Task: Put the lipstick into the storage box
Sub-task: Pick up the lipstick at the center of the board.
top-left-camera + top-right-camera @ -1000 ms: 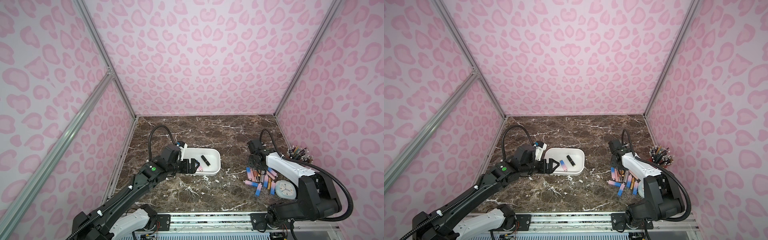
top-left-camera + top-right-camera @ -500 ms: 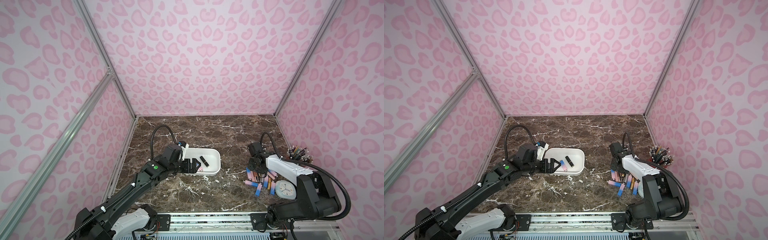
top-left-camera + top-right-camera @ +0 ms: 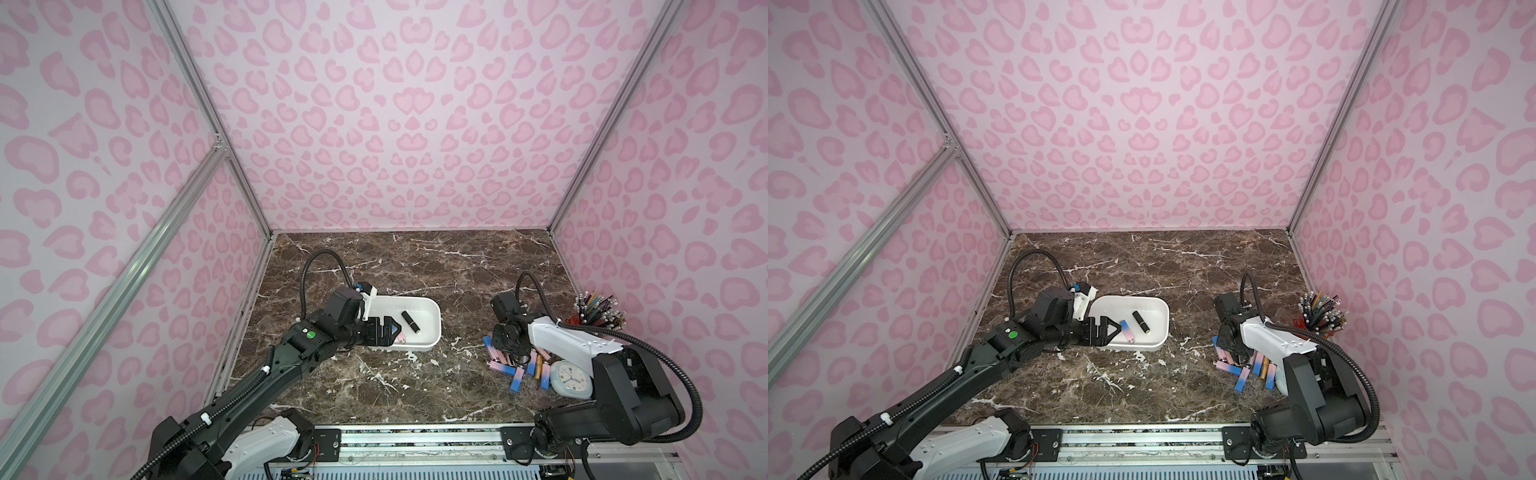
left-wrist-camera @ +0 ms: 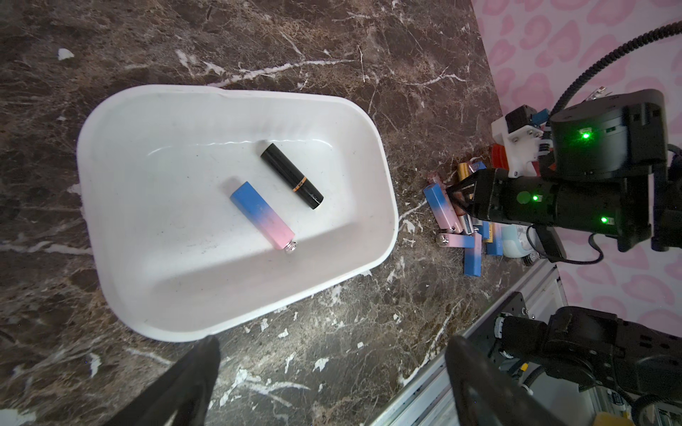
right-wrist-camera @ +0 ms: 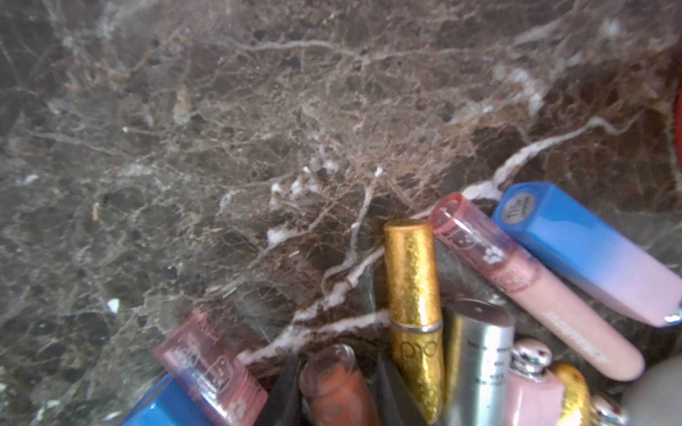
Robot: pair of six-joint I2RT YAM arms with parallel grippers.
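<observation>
Grasping risk: brown lipstick (image 5: 332,383) lay packed in the lipstick pile (image 3: 517,365); lifting could drag neighbours.
Right gripper (image 4: 451,196): narrow around it; hold not discernible.
Left gripper (image 3: 383,332): wide, empty.

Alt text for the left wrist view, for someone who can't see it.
A white storage box on brown marble holds a blue-and-pink lipstick and a black lipstick. Beside it the right gripper reaches into a pile of lipsticks; the left gripper is open.

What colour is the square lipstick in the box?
The square lipstick fades blue to pink; left wrist view.
</observation>
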